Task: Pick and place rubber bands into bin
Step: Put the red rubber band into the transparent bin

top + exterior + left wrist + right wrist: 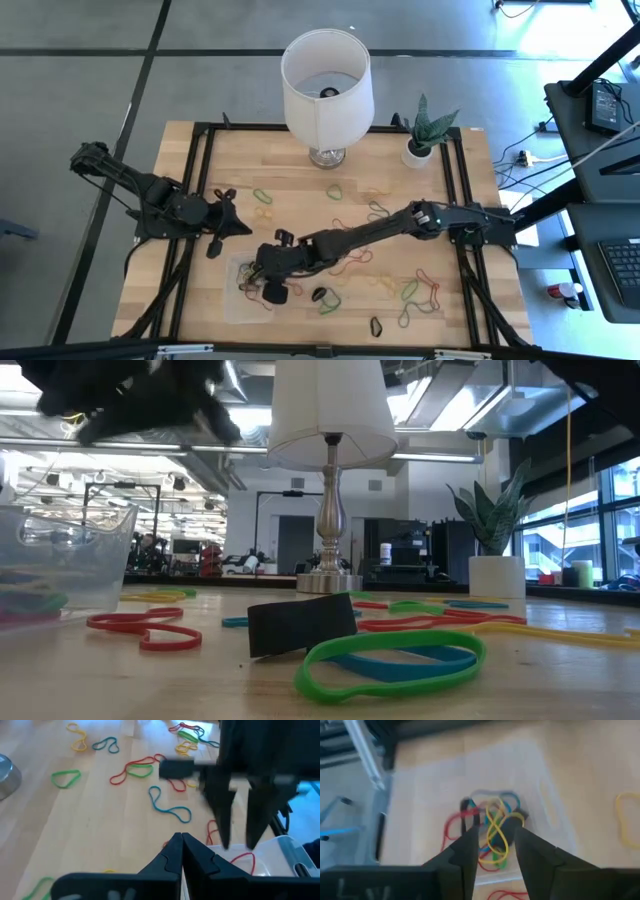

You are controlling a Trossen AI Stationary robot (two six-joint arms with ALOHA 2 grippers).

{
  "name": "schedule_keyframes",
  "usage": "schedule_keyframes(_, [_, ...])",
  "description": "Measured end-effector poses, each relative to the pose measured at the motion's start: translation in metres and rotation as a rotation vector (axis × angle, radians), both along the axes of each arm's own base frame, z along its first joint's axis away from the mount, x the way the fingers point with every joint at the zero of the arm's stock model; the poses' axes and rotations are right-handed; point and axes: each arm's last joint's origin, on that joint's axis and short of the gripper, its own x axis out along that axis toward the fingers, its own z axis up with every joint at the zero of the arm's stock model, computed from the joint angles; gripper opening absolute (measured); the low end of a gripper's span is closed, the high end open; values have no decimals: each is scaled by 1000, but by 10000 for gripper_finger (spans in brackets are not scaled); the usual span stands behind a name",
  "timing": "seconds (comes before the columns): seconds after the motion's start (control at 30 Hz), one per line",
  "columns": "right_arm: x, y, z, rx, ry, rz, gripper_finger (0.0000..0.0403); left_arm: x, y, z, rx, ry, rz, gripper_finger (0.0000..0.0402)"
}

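The bin point(238, 303), a clear shallow tray, lies near the table's front, left of centre. In it is a tangle of rubber bands point(492, 832) in yellow, red, blue, green and black. My right gripper point(495, 847) hangs over that pile, open, with nothing between its fingers. The left wrist view shows its two fingers point(225, 820) apart above the bin's rim point(282, 847). My left gripper point(181, 842) waits shut, just behind the bin and clear of the table point(240, 228). More rubber bands point(412, 290) lie loose on the wood.
A white lamp point(325, 80) and a potted plant point(420, 150) stand at the table's far edge. Loose bands lie across the middle and right front, among them a green one point(390, 660) and a wide black one point(300, 625) near the front edge.
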Motion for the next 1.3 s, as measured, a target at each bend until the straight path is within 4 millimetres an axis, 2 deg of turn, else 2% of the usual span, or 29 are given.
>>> schedule_keyframes(0.17, [-14, -5, 31, -124, -18, 4, 84, 2, -2, -2, -24, 17, -1, 1])
schedule_keyframes(0.23, [-19, -6, 36, -155, -2, 21, 65, 4, -2, -3, -44, 30, 7, 2])
schedule_keyframes(0.3, [-26, -8, 32, -169, 25, 32, 47, 6, -4, -4, -58, 47, 9, 2])
schedule_keyframes(0.4, [-38, -11, 14, -137, 58, 28, 22, 12, -7, -3, -60, 64, 2, 1])
schedule_keyframes(0.47, [-51, -12, 9, -95, 9, 9, 8, 17, -9, -1, -61, 66, -2, 2])
schedule_keyframes(0.6, [-90, -16, 6, 11, -127, -26, 10, 28, -14, 0, -33, 93, -10, 2])
schedule_keyframes(0.73, [-140, -27, -6, 119, -211, -65, 21, 41, -20, 1, 0, 124, 12, 2])
schedule_keyframes(0.87, [-193, -34, -11, 228, -304, -78, 9, 62, -27, 1, 74, 152, 57, 2])
schedule_keyframes(1.1, [-278, -42, -22, 267, -334, -67, 8, 119, -40, 0, 130, 233, 100, 2])
schedule_keyframes(1.3, [-322, -55, -28, 285, -351, -26, 3, 167, -46, -5, 141, 275, 139, 2])
